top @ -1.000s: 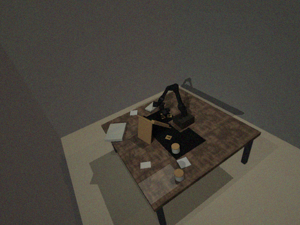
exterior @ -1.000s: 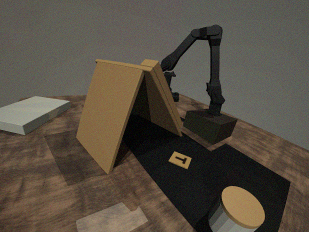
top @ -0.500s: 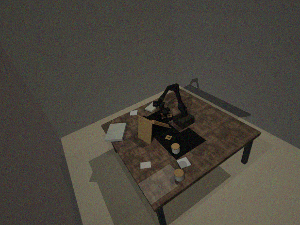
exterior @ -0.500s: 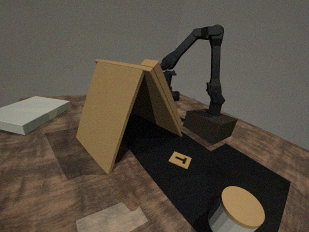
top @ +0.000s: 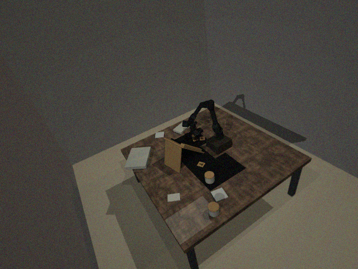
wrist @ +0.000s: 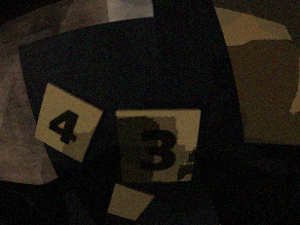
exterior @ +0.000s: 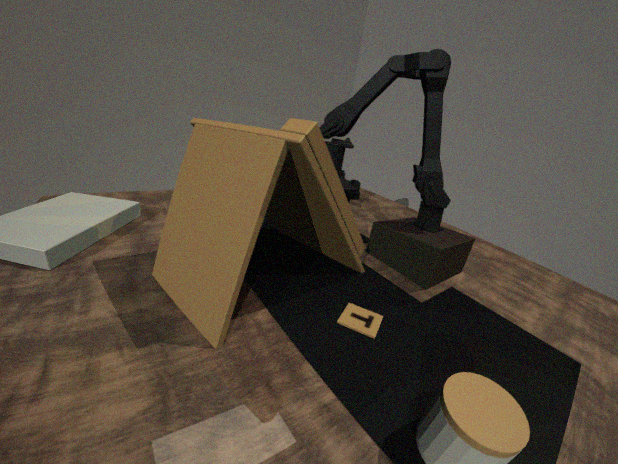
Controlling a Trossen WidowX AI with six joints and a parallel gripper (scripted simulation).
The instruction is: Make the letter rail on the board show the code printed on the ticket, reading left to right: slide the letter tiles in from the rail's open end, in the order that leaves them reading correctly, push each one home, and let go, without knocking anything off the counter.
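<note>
Directly beneath the wrist camera, the gripper (wrist: 151,156) is clenched on a tan letter tile marked "3" (wrist: 158,146), above the black mat (wrist: 130,72). Just beside it, to the wrist view's left, lies a tile marked "4" (wrist: 65,127). Well apart from the gripper, past the A-frame board (exterior: 220,220), a tile marked "T" (exterior: 360,320) lies flat on the mat.

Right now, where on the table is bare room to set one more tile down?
Open wood lies right of the black mat, toward the far right corner. Crowded: behind the folded board, where the gripper, shut on a tile, works beside the 4 tile. The mat's near end holds the T tile and a jar.
</note>
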